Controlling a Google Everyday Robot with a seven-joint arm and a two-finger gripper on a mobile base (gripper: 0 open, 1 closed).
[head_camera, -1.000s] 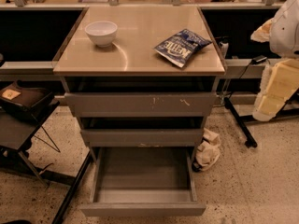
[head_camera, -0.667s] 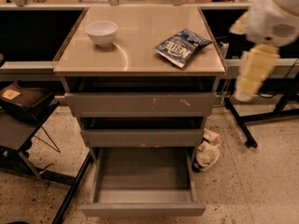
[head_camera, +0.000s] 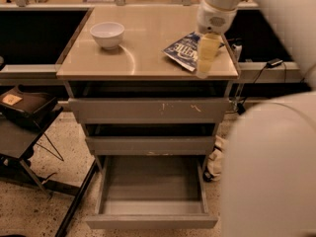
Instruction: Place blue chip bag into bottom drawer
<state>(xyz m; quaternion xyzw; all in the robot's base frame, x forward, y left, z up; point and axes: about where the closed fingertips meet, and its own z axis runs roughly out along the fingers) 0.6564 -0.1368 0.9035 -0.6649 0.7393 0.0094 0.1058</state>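
Note:
The blue chip bag lies flat on the right part of the cabinet top, dark blue with white lettering. My gripper hangs down from the white arm right over the bag's right side and hides part of it. The bottom drawer is pulled out below, its grey box-like inside showing nothing in it. The two shallower drawers above it are only slightly out.
A white bowl stands on the left of the cabinet top. My white arm body fills the right of the view. A dark stand with thin legs is at the left. A crumpled white thing lies on the floor right of the drawers.
My arm has swung in from the right edge toward the left, and my gripper now hangs over the chip bag's right side. The bag, bowl and drawers have not moved.

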